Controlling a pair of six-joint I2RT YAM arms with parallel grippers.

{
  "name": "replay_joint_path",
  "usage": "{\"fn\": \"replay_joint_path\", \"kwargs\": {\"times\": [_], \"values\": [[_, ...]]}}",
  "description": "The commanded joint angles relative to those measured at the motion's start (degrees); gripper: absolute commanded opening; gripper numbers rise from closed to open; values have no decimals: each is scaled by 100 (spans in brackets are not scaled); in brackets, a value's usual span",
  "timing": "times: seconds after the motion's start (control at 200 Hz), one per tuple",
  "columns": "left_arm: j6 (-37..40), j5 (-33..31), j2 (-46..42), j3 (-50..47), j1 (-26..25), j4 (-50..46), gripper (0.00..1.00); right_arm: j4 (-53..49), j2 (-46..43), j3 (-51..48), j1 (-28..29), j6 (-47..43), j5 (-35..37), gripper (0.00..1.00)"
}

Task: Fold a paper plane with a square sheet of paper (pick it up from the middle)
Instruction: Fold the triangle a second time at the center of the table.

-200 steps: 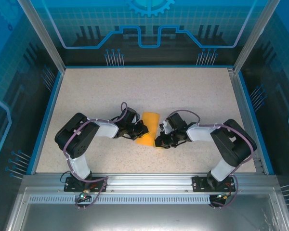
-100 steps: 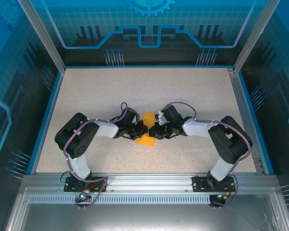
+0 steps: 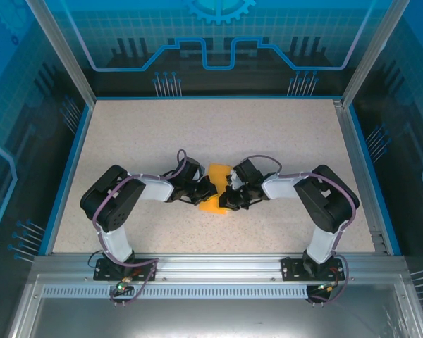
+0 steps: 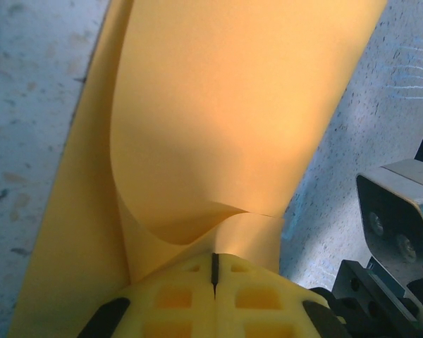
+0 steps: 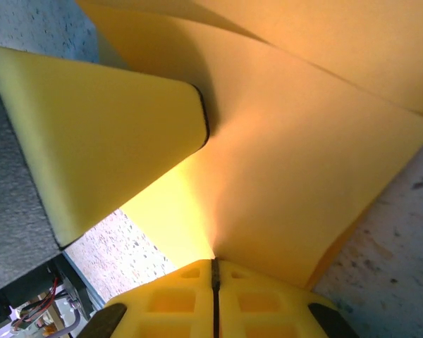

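**Q:** What does the overhead camera show?
**A:** Two arms bend inward and meet near the middle of the speckled table (image 3: 282,134). Between them is the orange paper (image 3: 216,174), a narrow folded shape. The left claw (image 3: 206,190) is at its left edge and the right claw (image 3: 229,198) at its near right corner. Both are too small here to judge their grip.

**Q:** And the left wrist camera?
**A:** The left claw (image 4: 213,266) is closed tight, its yellow pads meeting in a thin seam with the orange paper (image 4: 218,120) pinched there. An upper layer curls up from the grip over a flatter layer on the table (image 4: 21,105). A metal part of the other arm (image 4: 402,204) stands just beside the paper, on the right.

**Q:** The right wrist camera?
**A:** The right claw (image 5: 214,271) is likewise pressed closed on the orange paper (image 5: 317,162), which fans out from the seam in creased layers. One yellow finger (image 5: 106,134) of the left claw reaches in from the left, its tip at the paper. The table (image 5: 402,239) shows past the paper's edge.
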Motion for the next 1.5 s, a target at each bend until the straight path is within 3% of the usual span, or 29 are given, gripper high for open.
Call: {"fn": "replay_joint_path", "kwargs": {"times": [0.0,0.29,0.57,0.98,1.495], "values": [[229,-95,-104,114,-40,-586,0,-332,256,-290,18,-74,148,7],[462,-70,-821,226,-45,-922,13,-384,408,-287,10,-112,212,5],[459,116,-666,211,-120,-868,9,-420,389,-288,-25,-147,234,5],[468,-310,-78,173,-82,-685,5,-515,385,-330,-61,-211,291,3],[864,-316,57,324,531,-835,6,-1114,375,-268,-83,-527,621,0]]}}
